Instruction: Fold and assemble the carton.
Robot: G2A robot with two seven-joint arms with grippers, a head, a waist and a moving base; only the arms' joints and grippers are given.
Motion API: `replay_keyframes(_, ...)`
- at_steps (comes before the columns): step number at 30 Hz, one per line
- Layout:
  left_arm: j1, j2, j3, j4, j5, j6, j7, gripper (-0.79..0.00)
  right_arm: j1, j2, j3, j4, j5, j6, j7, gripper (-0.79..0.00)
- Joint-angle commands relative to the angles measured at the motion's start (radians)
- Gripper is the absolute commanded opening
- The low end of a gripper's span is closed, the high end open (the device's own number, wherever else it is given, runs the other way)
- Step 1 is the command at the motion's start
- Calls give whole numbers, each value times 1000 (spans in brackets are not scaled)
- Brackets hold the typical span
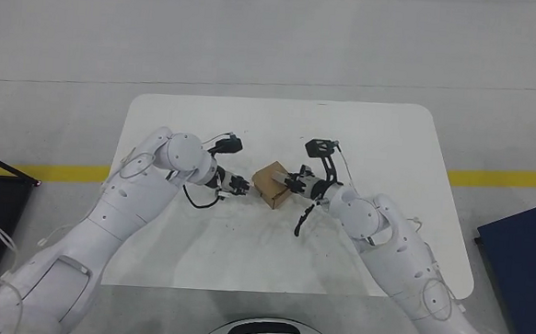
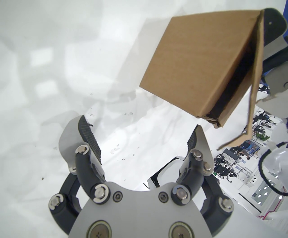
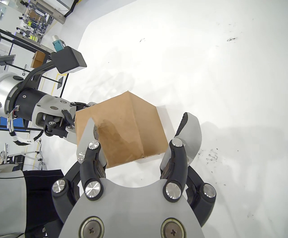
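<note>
A brown carton [image 1: 272,182] sits mid-table between my two grippers, tilted, with one end open and a loose flap [image 2: 255,74] hanging off it. My left gripper [image 1: 242,186] is open just short of the carton [image 2: 202,60], its fingers [image 2: 88,137] empty. From the opposite side, my right gripper [image 3: 138,122] is open and straddles the near end of the carton [image 3: 126,126]. One finger [image 3: 88,133] lies against the carton's face, and the other [image 3: 189,128] is just past its edge. I cannot tell whether the carton rests on the table.
The white table [image 1: 390,138] has bare surface all around the carton. Its rounded edges lie well away from both grippers. A yellow floor line [image 1: 503,178] runs beneath the table. A dark blue object [image 1: 525,266] stands off the table's right side.
</note>
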Motion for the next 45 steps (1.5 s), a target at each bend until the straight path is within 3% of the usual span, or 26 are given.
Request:
replay_keyframes(1, -1, 0, -1, 2, 0, 2, 2, 0, 6, -1, -3, 8, 8, -10, 5, -212)
replay_keyframes(4, -1, 0, 0, 4, 0, 7, 1, 0, 13, -3, -9, 15, 7, -12, 8, -252)
replay_keyframes(10, 15, 10, -16, 23, 1, -8, -28, 0, 15, -5, -3, 22, 31, -13, 5, -256)
replay_keyframes(16, 59, 36, -83, -16, -68, -113, -75, 0, 19, -6, 3, 36, 51, -21, 6, -305)
replay_keyframes(24, 93, 64, -155, -99, -65, -103, -58, 0, 31, -10, -6, 54, 59, -21, 9, -354)
replay_keyframes(29, 68, 58, -121, -110, -16, -67, -47, 0, 34, -12, -10, 62, 66, -21, 8, -394)
replay_keyframes(45, -39, 11, 15, -4, 30, -23, -28, 0, 6, -8, 2, 33, 71, -29, 14, -379)
